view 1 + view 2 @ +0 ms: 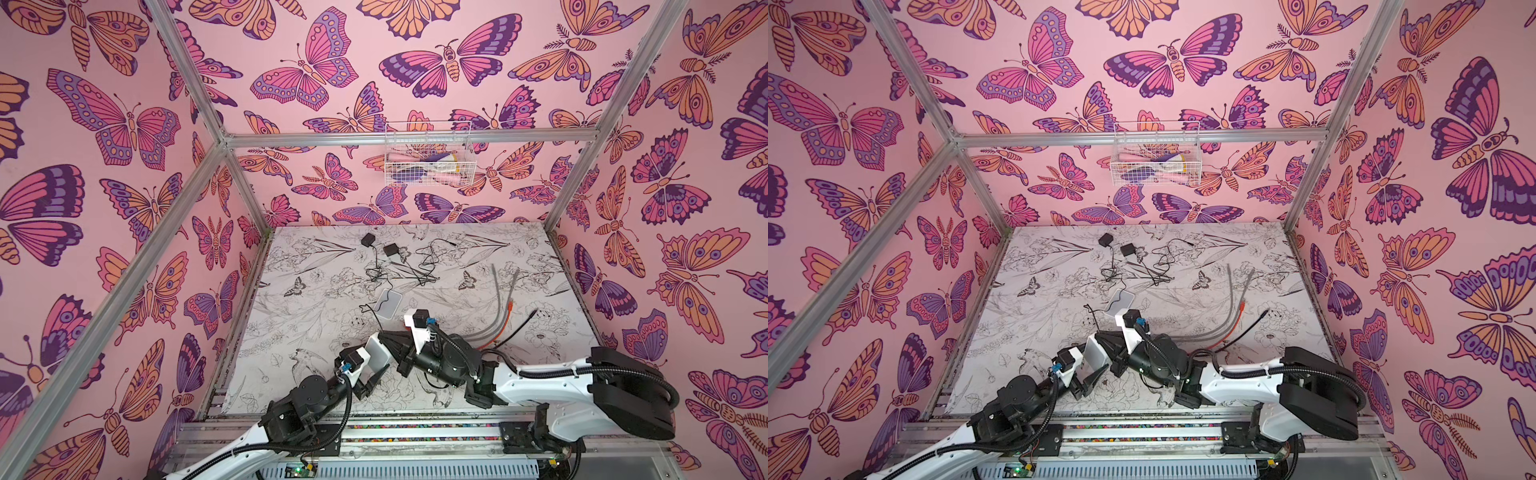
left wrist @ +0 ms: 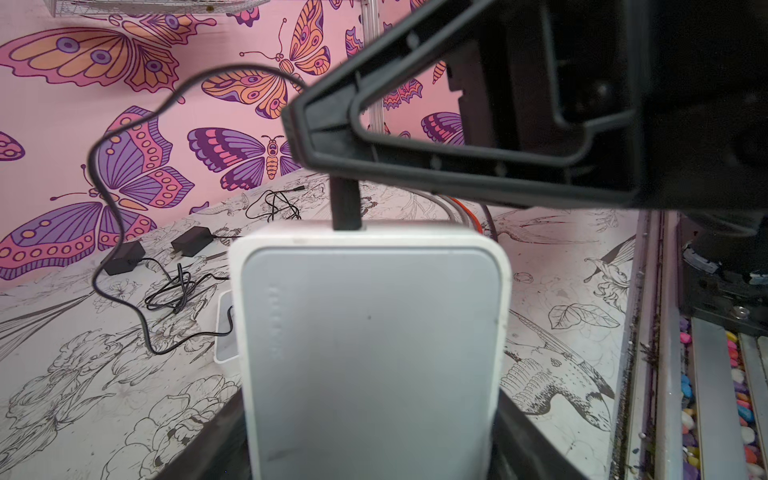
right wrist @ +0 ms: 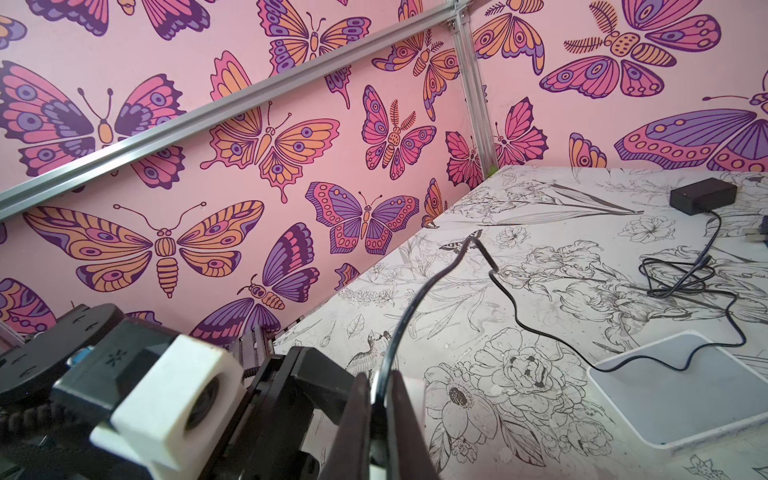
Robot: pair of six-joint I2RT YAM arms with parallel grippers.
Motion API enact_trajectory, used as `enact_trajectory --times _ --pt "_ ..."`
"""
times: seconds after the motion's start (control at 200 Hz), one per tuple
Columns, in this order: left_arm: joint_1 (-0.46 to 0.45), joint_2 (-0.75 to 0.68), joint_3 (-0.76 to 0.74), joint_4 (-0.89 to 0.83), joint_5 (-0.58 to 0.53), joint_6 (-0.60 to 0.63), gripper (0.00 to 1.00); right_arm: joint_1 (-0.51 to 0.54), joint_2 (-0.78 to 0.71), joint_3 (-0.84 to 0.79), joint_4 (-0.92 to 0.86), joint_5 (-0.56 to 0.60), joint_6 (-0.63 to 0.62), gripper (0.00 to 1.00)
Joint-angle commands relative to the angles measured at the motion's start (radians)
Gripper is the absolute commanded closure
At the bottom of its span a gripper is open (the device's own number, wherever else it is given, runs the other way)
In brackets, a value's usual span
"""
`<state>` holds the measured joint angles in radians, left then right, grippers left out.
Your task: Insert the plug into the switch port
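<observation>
Switch: we are seeing the white switch (image 2: 370,332) held clear of the surface, above the middle of its near edge.
Left jaws: the left gripper (image 1: 374,363) is clamping the switch by its two sides, with the jaws spread wide around it.
Right jaws: the right gripper (image 3: 379,399) is pinching the black plug (image 2: 346,203) at its back end. The jaws are together and the cable (image 3: 399,328) is trailing out between them.
Done: we are judging both grasps made and the parts brought together, with the plug meeting the switch's port edge.
Left: the port face is turning away from every view, so the plug may be only partly in. We are counting pressing home and letting go as not yet done.
Bystanders: a second switch (image 1: 388,303) is lying mid-surface, and spare adapters (image 1: 368,240) are lying near the far edge.
</observation>
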<state>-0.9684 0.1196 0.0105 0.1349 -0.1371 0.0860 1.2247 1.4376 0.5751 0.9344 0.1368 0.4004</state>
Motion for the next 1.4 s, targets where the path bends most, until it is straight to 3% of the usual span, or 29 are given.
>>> enact_trajectory --times 0.0,0.541,0.826,0.926,1.071,1.172,1.297,1.397 --pt "-0.014 -0.065 0.100 0.542 0.109 0.047 1.00 0.038 0.127 -0.085 -0.440 -0.081 0.031 1.00" --pt "-0.015 -0.047 0.149 0.558 0.113 0.067 1.00 0.038 0.177 -0.067 -0.483 -0.078 0.026 1.00" --pt "-0.014 -0.040 0.085 0.437 -0.002 0.008 1.00 0.037 -0.041 0.079 -0.775 -0.052 -0.100 1.00" --pt "-0.014 -0.039 0.054 0.417 -0.030 -0.024 1.00 0.023 -0.118 0.140 -0.879 -0.052 -0.154 0.90" --pt "-0.013 -0.024 0.031 0.375 -0.076 -0.054 1.00 -0.037 -0.224 0.231 -0.955 -0.174 -0.187 0.61" --pt "-0.013 0.018 0.042 0.297 -0.100 -0.074 1.00 -0.037 -0.303 0.273 -0.933 -0.241 -0.211 0.50" --pt "-0.013 0.085 0.057 0.203 -0.144 -0.124 1.00 -0.036 -0.398 0.284 -0.902 -0.298 -0.190 0.45" --pt "-0.013 0.146 0.081 0.127 -0.179 -0.162 1.00 -0.037 -0.458 0.271 -0.921 -0.269 -0.194 0.44"
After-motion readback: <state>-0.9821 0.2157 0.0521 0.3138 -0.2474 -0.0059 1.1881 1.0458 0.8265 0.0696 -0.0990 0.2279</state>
